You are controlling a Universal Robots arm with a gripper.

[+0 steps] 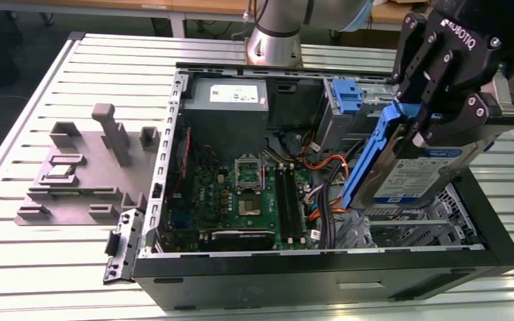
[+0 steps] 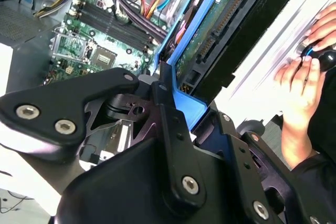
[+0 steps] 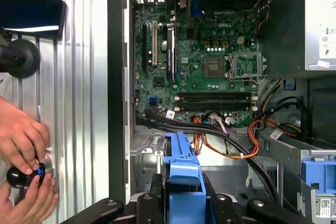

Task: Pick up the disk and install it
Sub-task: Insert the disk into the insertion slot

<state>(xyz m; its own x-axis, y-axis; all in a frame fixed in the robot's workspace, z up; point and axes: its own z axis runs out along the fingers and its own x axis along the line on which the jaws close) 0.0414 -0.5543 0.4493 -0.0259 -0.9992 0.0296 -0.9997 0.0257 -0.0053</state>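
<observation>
Slatted metal table carries the open black case, laid on its side so the inside faces up and the arm can reach in from above. Inside it lie the motherboard, the grey power supply at the far wall, a fixed blue bracket and the bare metal drive cage at the exterior view's right. A grey parts fixture sits beside the case at the exterior view's left. The gripper pinches the disk by its upper end, fingers clamped on the blue carrier, so the body and label hang free below. The disk is off the table, tilted steeply, with its lower end over the drive cage; I judge it is mid-carry and not seated, and I can't tell if it touches the cage. The second wrist view shows its connector edge facing into the case. In the first wrist view a person's hands hold a small knob on the table outside the case.
</observation>
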